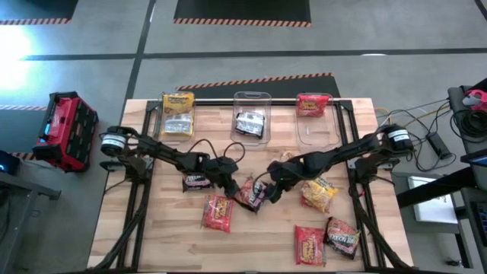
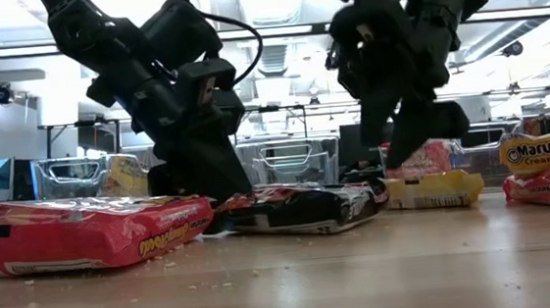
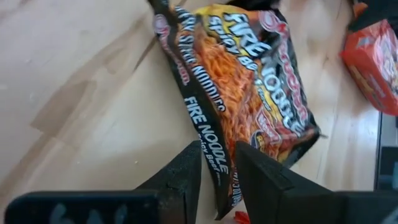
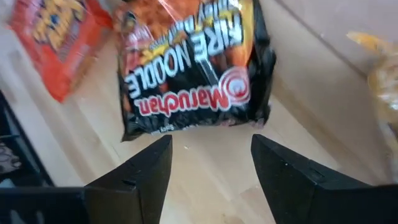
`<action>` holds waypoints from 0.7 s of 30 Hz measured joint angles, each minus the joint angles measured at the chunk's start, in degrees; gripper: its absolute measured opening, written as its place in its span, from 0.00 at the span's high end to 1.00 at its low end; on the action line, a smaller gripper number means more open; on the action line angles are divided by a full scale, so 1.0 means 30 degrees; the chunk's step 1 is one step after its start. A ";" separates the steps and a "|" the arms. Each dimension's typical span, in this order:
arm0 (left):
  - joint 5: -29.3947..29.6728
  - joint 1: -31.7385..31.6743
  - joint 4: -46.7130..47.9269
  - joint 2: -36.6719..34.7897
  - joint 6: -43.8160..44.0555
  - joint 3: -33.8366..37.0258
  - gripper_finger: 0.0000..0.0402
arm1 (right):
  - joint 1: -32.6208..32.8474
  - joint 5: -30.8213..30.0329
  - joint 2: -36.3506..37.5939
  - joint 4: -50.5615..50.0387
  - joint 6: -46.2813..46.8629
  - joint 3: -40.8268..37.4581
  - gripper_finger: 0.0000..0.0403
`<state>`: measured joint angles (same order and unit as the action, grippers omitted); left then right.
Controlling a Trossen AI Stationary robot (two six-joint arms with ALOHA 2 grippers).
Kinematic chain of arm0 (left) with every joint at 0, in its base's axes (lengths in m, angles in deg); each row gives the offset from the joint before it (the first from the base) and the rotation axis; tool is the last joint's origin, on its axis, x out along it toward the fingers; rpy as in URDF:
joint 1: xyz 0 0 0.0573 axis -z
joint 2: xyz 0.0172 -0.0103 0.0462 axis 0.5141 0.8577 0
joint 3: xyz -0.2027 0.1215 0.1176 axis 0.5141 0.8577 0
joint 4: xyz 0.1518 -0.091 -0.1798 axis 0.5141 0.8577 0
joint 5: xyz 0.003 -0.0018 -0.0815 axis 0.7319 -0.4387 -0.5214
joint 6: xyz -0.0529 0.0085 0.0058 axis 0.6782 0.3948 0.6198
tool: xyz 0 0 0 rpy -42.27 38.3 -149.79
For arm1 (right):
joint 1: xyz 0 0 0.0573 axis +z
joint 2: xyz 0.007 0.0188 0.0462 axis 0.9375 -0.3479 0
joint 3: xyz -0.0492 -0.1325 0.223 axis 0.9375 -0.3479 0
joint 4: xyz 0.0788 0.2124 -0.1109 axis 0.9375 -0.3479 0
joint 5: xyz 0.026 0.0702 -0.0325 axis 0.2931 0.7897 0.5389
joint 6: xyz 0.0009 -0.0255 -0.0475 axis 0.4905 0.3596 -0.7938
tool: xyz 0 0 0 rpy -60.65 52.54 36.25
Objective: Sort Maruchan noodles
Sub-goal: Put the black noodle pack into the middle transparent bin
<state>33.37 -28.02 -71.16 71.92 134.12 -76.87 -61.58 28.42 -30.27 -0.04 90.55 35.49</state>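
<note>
black Fire Noodle packet (image 1: 251,194), lower centre, long axis diagonal | left gripper (image 3: 217,180) narrow, pinching its edge | right gripper (image 4: 211,165) wide, empty, just beside, equally near

Both arms reach inward over the middle of the tabletop, wrists angled down and nearly meeting. The left end effector (image 3: 217,177) is low, its fingers narrowly parted, seemingly pinching something thin. The right end effector (image 4: 211,171) hovers with fingers spread wide, holding nothing.
</note>
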 joint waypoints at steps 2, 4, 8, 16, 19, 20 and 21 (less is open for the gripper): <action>-0.0090 0.0000 0.0000 -0.0013 -0.0579 0.0000 0.78 | 0.0125 0.0393 -0.0590 0.0245 -0.0003 0.0000 0.51; -0.0318 0.0000 0.0000 -0.0020 -0.0841 0.0000 0.75 | 0.0223 0.0777 -0.1114 0.0414 -0.0092 0.0000 0.53; -0.1113 -0.0004 -0.0122 -0.0020 -0.1335 0.0000 0.68 | 0.0240 0.0889 -0.1673 0.0563 -0.0478 0.0073 0.53; -0.2007 -0.0007 0.0145 -0.0345 -0.2572 -0.0087 0.56 | 0.0233 0.0745 -0.3154 0.1650 -0.1098 0.0157 0.54; -0.1808 -0.0007 0.0616 -0.0582 -0.3078 -0.0095 0.53 | 0.0219 0.0237 -0.3542 0.1745 -0.1545 0.0276 0.55; -0.1502 -0.0007 0.0499 -0.0589 -0.3147 -0.0095 0.53 | 0.0197 0.0105 -0.3658 0.1854 -0.1626 0.0271 0.55; -0.1248 -0.0007 0.0407 -0.0583 -0.3166 -0.0095 0.52 | 0.0177 0.0005 -0.3750 0.2010 -0.1662 0.0270 0.55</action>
<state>29.63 -28.04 -69.94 70.17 124.62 -77.16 -61.05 28.43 -41.52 5.99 85.56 36.30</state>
